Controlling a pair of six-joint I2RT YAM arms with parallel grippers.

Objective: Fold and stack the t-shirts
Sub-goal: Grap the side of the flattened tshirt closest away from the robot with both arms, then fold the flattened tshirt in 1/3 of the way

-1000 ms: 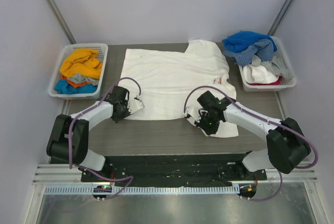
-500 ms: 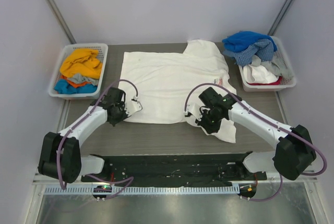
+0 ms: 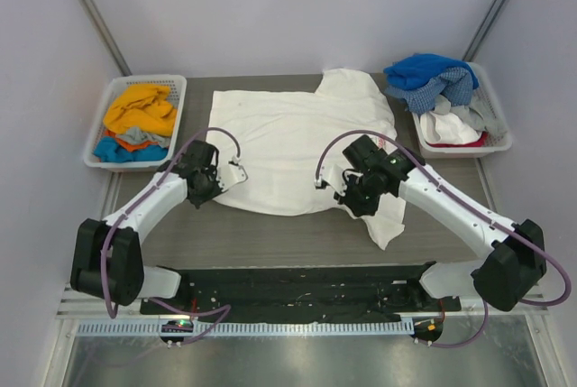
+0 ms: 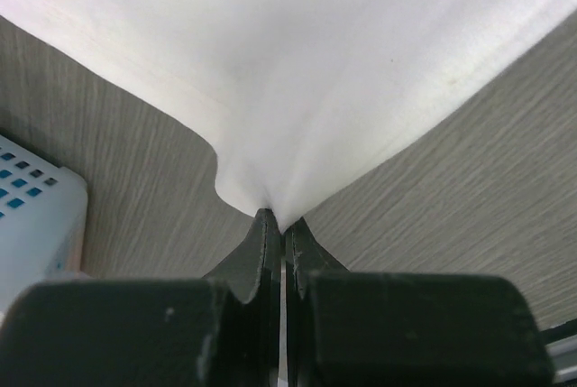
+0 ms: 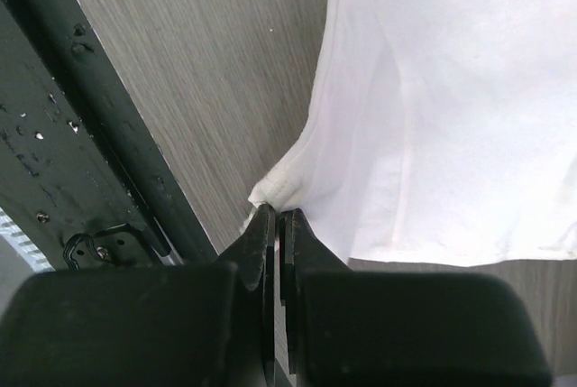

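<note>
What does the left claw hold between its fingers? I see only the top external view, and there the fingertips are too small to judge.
Observer: In the left wrist view, the left claw is shut on a pinched edge of the white t-shirt.
Operator: And how is the right claw, please?
Observer: In the right wrist view, the right claw is shut on a bunched edge of the same shirt, with the cloth wrinkled at its tips.

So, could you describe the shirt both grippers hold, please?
On the grey table, between the left basket and right basket, lies a white t-shirt, spread out. Left gripper and right gripper pinch its near edge. All other shirts lie crumpled in baskets.
</note>
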